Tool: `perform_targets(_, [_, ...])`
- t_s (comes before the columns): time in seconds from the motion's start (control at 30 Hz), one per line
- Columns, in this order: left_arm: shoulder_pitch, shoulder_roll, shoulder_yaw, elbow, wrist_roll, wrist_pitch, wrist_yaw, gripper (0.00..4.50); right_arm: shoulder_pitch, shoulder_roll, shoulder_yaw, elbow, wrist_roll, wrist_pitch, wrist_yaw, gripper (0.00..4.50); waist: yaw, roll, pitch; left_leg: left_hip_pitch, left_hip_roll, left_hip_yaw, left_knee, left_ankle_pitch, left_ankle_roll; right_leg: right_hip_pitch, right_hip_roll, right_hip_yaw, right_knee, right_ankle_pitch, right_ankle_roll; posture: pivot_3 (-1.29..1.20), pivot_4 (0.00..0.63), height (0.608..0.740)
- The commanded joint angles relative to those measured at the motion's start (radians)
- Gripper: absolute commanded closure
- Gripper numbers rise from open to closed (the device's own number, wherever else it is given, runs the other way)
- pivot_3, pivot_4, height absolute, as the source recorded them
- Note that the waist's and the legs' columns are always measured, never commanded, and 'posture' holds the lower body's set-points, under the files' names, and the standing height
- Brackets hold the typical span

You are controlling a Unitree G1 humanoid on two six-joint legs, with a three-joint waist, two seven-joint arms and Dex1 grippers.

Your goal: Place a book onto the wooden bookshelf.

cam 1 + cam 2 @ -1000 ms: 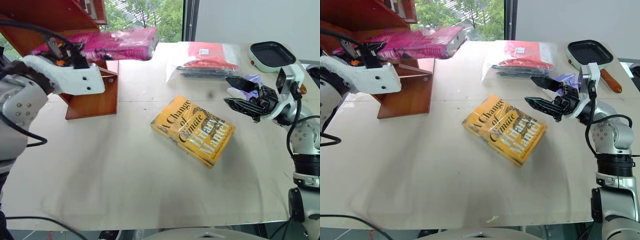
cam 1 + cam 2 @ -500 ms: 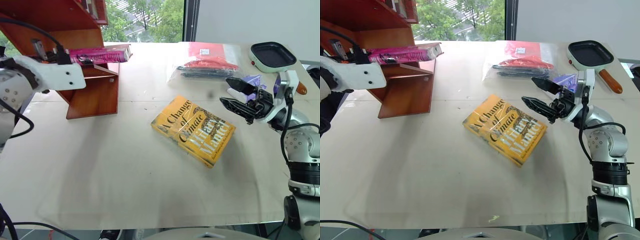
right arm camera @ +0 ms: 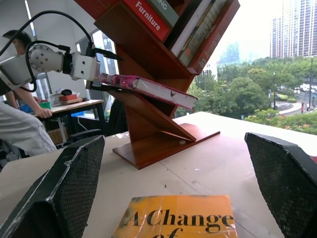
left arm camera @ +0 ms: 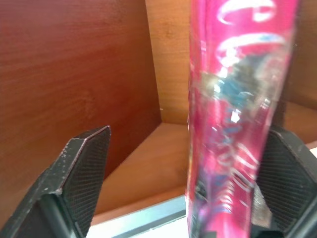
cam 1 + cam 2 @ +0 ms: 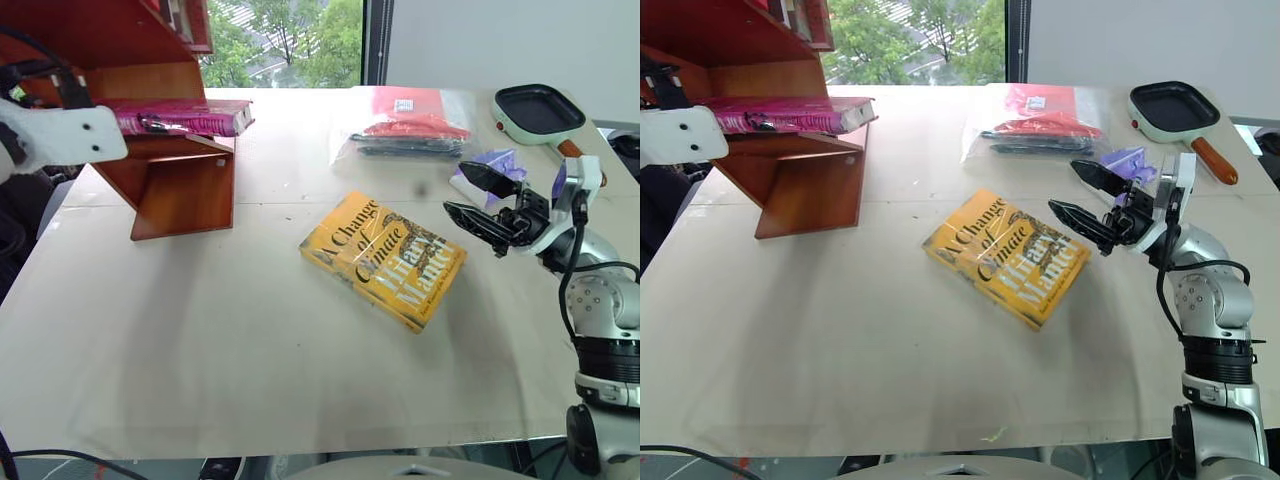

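Near the front, yellow book [image 5: 383,260] lay untouched on table [image 5: 220,350]; right gripper [image 5: 478,202] hovered just beyond it, jaws apart, empty. Farther back, found the book [image 5: 180,117] now lying flat on the wooden bookshelf [image 5: 185,190], no longer airborne. Left gripper [image 4: 183,183] newly spread wide, fingers [image 4: 81,168] either side. Placement judged effectively complete.

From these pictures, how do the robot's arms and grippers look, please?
Both arms have white and silver-grey shells with black cables along them. The left gripper and the right gripper each have two black fingers with a fine mesh-textured inner face. The right arm has ribbed black joints.
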Motion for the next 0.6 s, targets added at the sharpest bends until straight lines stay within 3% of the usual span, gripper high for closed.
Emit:
perform_targets(0.03, [0.134, -0.015, 0.138, -0.099, -0.003, 0.082, -0.045, 0.07, -0.031, -0.016, -0.008, 0.017, 0.004, -0.014, 0.033, 0.00, -0.003, 0.000, 0.000, 0.001, 0.000, 0.001, 0.000, 0.000, 0.000, 0.000, 0.000, 0.000, 0.000, 0.000, 0.000, 0.00, 0.150, 0.731])
perform_targets(0.3, [0.367, -0.103, 0.421, -0.289, 0.066, 0.195, -0.067, 0.07, -0.116, -0.020, 0.022, 0.131, -0.026, -0.025, 0.110, 0.00, 0.001, -0.002, -0.001, -0.001, 0.002, 0.004, 0.001, 0.000, 0.000, -0.003, 0.001, 0.002, 0.000, 0.000, 0.000, 0.00, 0.150, 0.731])
perform_targets(0.6, [0.364, -0.220, 0.572, -0.412, -0.014, 0.246, -0.034, 0.07, -0.105, -0.030, 0.015, 0.160, -0.048, -0.044, 0.149, 0.00, 0.005, -0.003, -0.002, -0.002, 0.001, 0.003, 0.001, 0.000, 0.000, -0.003, 0.000, 0.001, 0.000, 0.000, 0.000, 0.00, 0.150, 0.731])
